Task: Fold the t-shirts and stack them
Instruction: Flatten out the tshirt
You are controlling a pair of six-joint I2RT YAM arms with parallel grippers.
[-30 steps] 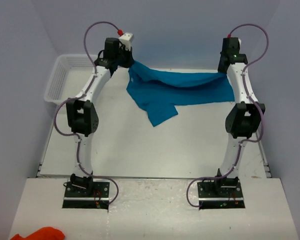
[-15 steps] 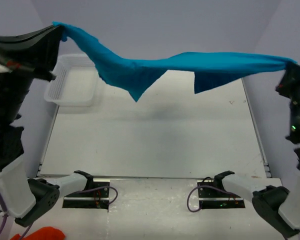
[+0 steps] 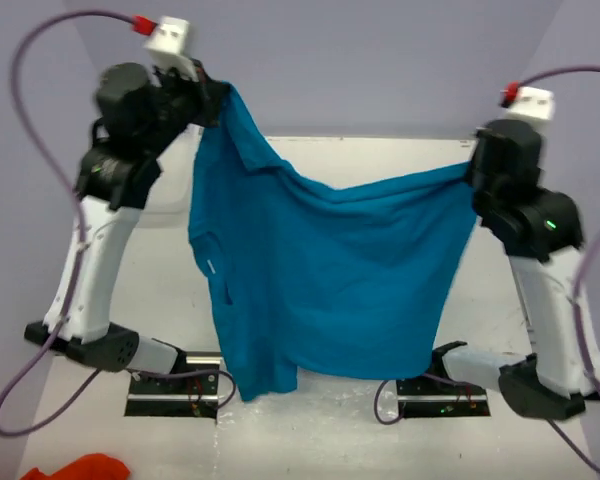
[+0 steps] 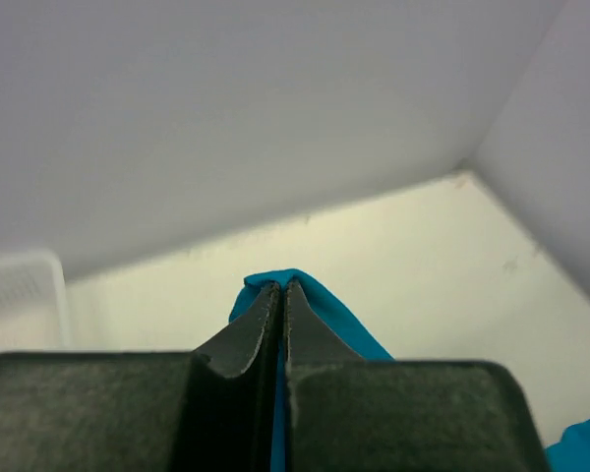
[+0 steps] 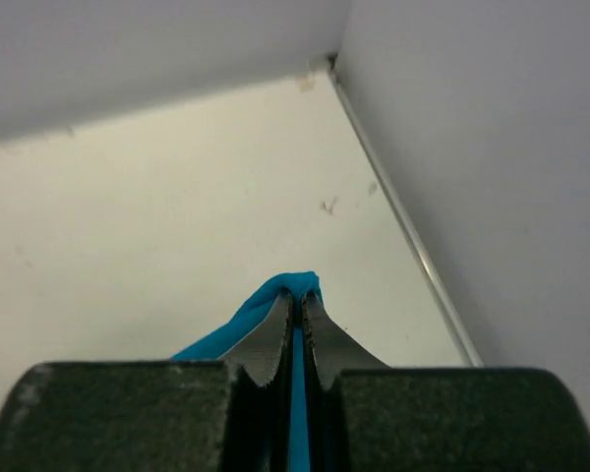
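Your t-shirt [image 3: 320,280] was stretched near-flat half a second ago and now hangs curtain-like over the table [image 3: 380,160], left gripper [image 3: 213,100] and right gripper [image 3: 472,167] each pinching its top edge, so laying it flat looks next.

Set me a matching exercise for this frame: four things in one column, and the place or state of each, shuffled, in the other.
Things:
1. t-shirt
2. left claw
3. right claw
4. orange item

Places or states:
A. lies in the bottom left corner of the top view
B. shut on teal fabric at the right side of the top view
C. hangs spread out between the two arms
D. shut on teal fabric at the upper left of the top view

Pairs: 1-C, 2-D, 3-B, 4-A
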